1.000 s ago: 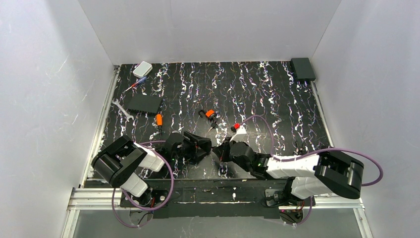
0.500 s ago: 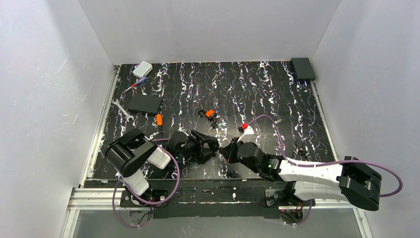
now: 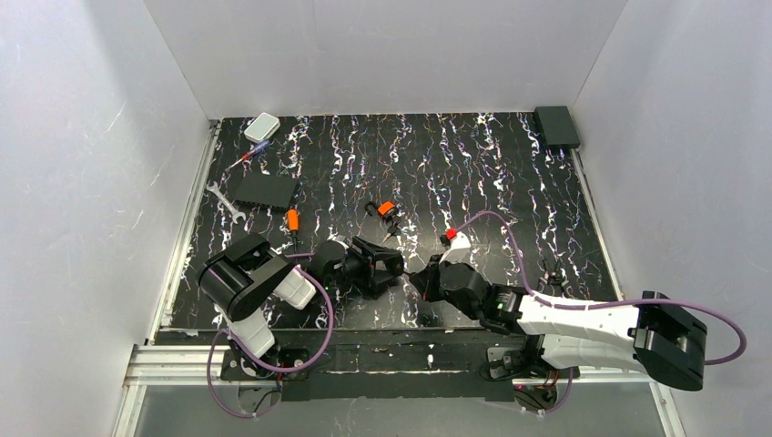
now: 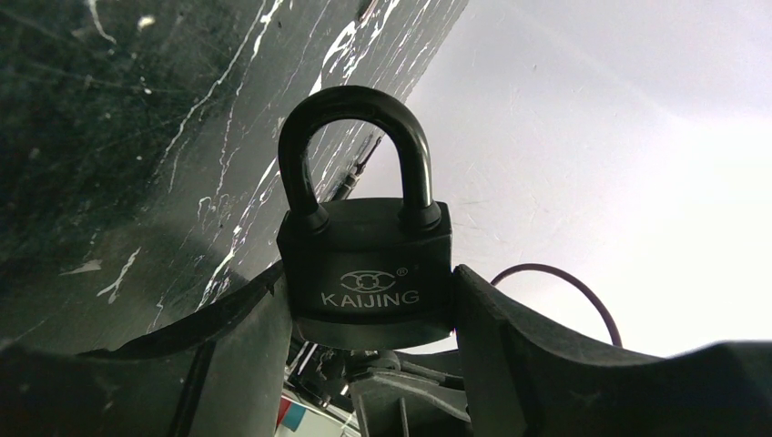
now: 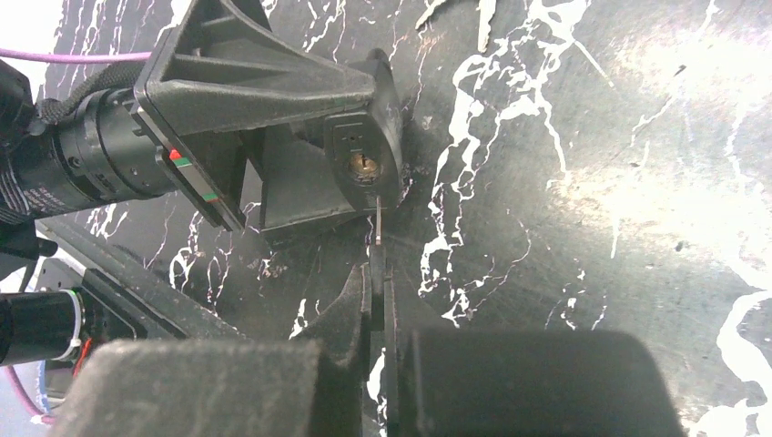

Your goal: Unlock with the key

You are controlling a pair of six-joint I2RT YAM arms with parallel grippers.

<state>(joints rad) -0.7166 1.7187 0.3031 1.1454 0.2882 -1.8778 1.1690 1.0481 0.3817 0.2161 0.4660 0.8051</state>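
The left gripper (image 3: 390,266) clamps the one KAIJING padlock (image 4: 364,264); the right gripper (image 5: 378,273) pinches the one key (image 5: 377,223) just below its keyhole (image 5: 364,164).

KAIJING in white on padlock (image 4: 364,264) body, ring logo and ® above

A black table mat (image 3: 473,164) veined with white carries a small white rounded box (image 3: 261,127) at its far left corner. Near it lie a thin red-and-blue screwdriver (image 3: 248,156), a silver open-ended wrench (image 3: 223,200) and a flat black rectangular box (image 3: 265,190). A short orange-handled screwdriver (image 3: 292,220) and an orange-and-black padlock (image 3: 387,208) lie nearer the middle. A black block (image 3: 556,127) sits at the far right corner.
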